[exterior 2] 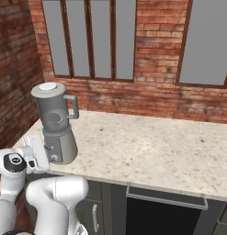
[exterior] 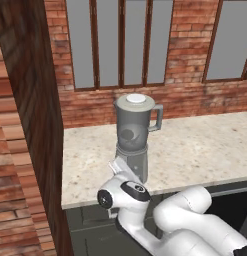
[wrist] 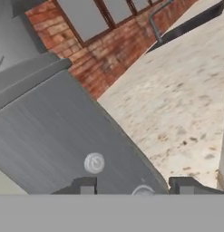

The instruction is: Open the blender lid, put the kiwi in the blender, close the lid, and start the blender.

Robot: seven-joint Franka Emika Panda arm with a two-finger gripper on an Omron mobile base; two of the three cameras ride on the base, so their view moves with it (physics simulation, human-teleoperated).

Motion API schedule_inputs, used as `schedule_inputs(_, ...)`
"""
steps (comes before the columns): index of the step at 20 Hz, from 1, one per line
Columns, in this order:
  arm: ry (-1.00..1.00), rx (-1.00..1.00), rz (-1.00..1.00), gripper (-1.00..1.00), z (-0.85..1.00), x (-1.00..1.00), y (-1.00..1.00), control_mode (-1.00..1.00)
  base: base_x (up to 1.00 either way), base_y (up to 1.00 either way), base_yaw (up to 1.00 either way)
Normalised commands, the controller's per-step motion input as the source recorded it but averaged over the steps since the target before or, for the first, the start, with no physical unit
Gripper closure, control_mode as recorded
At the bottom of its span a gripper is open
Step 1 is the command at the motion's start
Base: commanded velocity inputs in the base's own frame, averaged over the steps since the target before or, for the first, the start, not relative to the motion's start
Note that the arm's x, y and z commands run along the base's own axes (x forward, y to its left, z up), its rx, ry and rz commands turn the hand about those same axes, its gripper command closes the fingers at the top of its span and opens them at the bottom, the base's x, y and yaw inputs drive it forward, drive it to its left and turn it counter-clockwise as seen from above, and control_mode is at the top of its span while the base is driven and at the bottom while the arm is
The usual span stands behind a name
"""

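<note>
Right up against the blender (wrist: 63, 136) base sits the gripper (wrist: 136, 186), its fingertips (wrist: 86, 186) apart on either side of the round knob (wrist: 143, 192); whether they pinch it I cannot tell. On the stone counter (exterior: 195, 145) the blender stands with its lid (exterior: 136, 100) on; a dark shape inside the jar may be the kiwi (exterior: 129, 134).

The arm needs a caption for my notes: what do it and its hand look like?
The arm is glossy white with rounded, bulbous links and a dark joint cap bearing a small white mark. The hand ends in two small, blocky dark-grey fingertips. No cables visible.
</note>
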Motion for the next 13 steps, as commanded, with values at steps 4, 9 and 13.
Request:
schedule_inputs(4,-0.14,0.0,0.03,-1.0,-0.03,0.14,-0.01,-1.0,0.0,0.0,0.0)
schedule_inputs(9,-0.32,0.0,0.0,-1.0,0.53,-0.77,-0.03,-1.0,0.0,0.0,0.0)
schedule_inputs(13,-0.28,-0.01,0.0,-1.0,0.95,-0.94,-0.06,-1.0,0.0,0.0,0.0)
